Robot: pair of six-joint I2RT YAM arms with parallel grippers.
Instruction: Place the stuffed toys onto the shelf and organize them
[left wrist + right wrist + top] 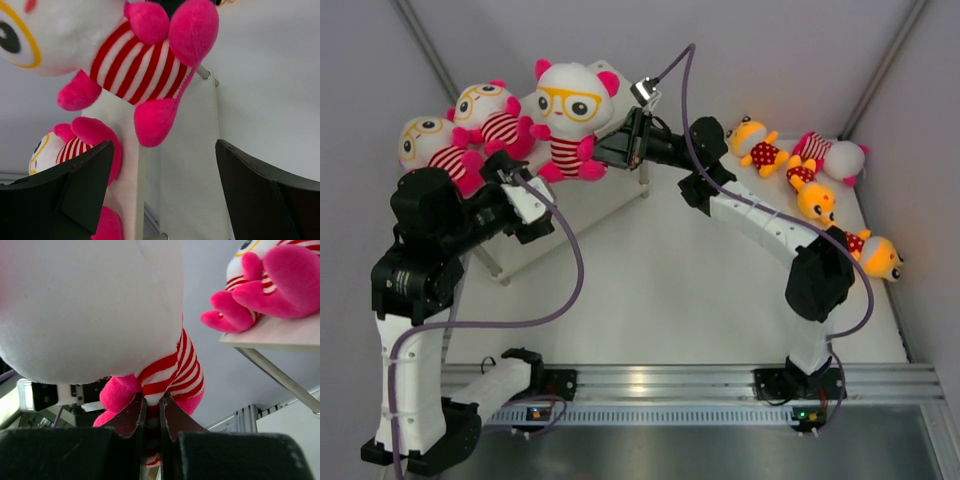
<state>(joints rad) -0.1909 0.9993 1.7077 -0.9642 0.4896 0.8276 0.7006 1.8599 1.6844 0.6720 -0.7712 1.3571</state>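
text: none legible | labels: none | numbers: none

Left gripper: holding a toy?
No, the left gripper is wide open, nothing between its fingers; the striped toy sits beyond them.

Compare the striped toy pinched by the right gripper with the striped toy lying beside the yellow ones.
The pinched toy hangs upright at the shelf, shut in the right gripper; the lying toy rests on its side on the table, free. The pinched toy shows yellow glasses from above; the lying toy shows no face. Both have white heads and red-white striped shirts.
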